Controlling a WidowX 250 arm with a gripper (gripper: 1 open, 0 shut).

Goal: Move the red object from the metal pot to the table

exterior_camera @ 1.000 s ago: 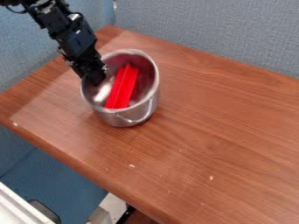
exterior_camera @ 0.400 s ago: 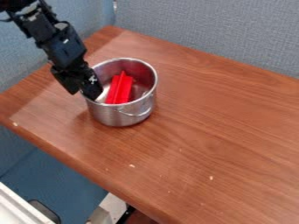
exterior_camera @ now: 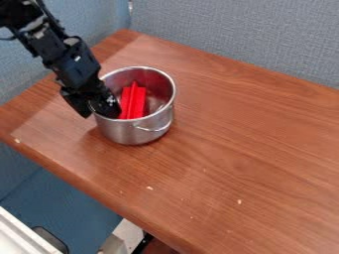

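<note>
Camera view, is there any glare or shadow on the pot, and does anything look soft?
Camera view: bright highlights on the rim and wall of the metal pot, its inside darker; a faint sheen across the table; the gripper so dark that its fingers blend together; fine detail soft throughout at this small picture size.

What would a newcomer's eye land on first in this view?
The bright red object, standing out inside the shiny metal pot near the table's left edge. Next, the black robot arm reaching in from the upper left, its gripper end at the pot's left rim. Then the broad brown wood-grain table filling much of the view.
</note>
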